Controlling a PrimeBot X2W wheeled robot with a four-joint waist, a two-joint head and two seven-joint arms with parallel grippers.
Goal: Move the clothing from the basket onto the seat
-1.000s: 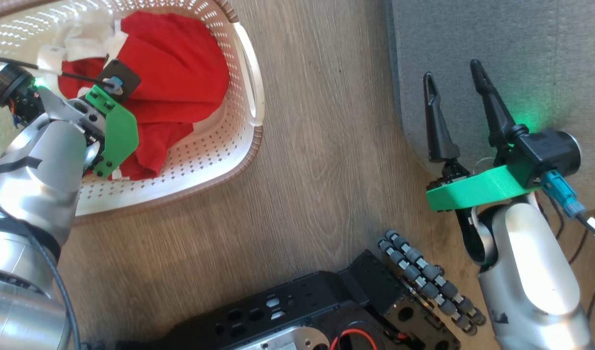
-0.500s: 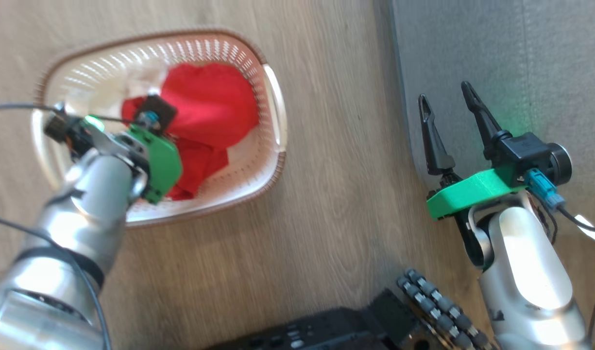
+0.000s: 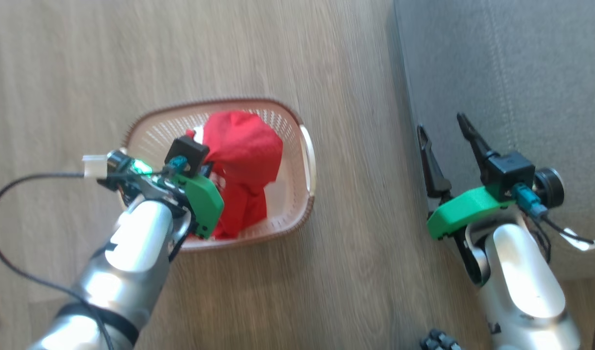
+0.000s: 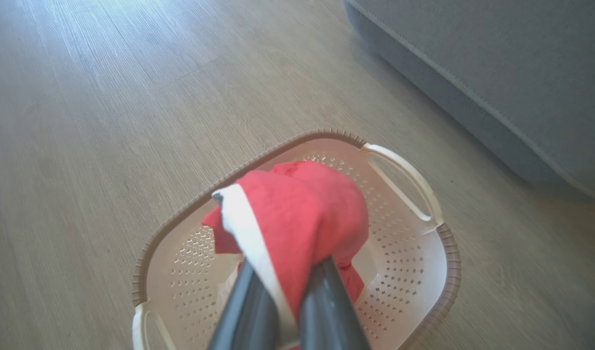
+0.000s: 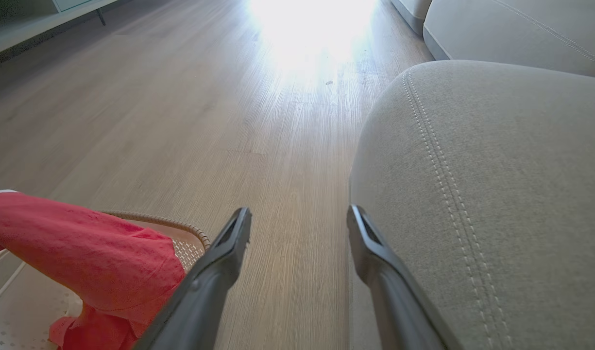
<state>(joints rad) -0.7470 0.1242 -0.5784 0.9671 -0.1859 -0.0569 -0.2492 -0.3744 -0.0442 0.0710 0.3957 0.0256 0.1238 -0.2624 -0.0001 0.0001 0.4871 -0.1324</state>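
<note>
Plainly, in the left wrist view, the left end effector point(image 4: 287, 287) was clamped tight on the clothing point(image 4: 302, 209). Its two dark fingers pinched a fold of red fabric edged with a white stripe trim point(image 4: 248, 233), and the bundle hung in a peak over the basket point(image 4: 409, 262). Perforated bottom showed bare around the bundle, but I could not tell whether the lowest folds had cleared it. The grey seat point(image 4: 496, 73) lay at the upper right, across a strip of wooden floor point(image 4: 108, 97) and well apart from the basket. In the head view the camera itself had risen over the last second, so the basket looked smaller and farther off. Beyond that shift, the red cloth had changed: it had lain spread in the basket with the left end effector down among it, and now it stood bunched and drawn up under that wrist. The grasp therefore looked made and the lift begun, with the carry across to the seat judged the next step. The right end effector point(image 3: 439, 122) stood spread wide and empty at the seat's near edge. In the right wrist view its fingers gaped apart with bare floor between them. The seat's stitched cushion rose at the right, and the red cloth hung at the lower left over the basket's braided rim.
</note>
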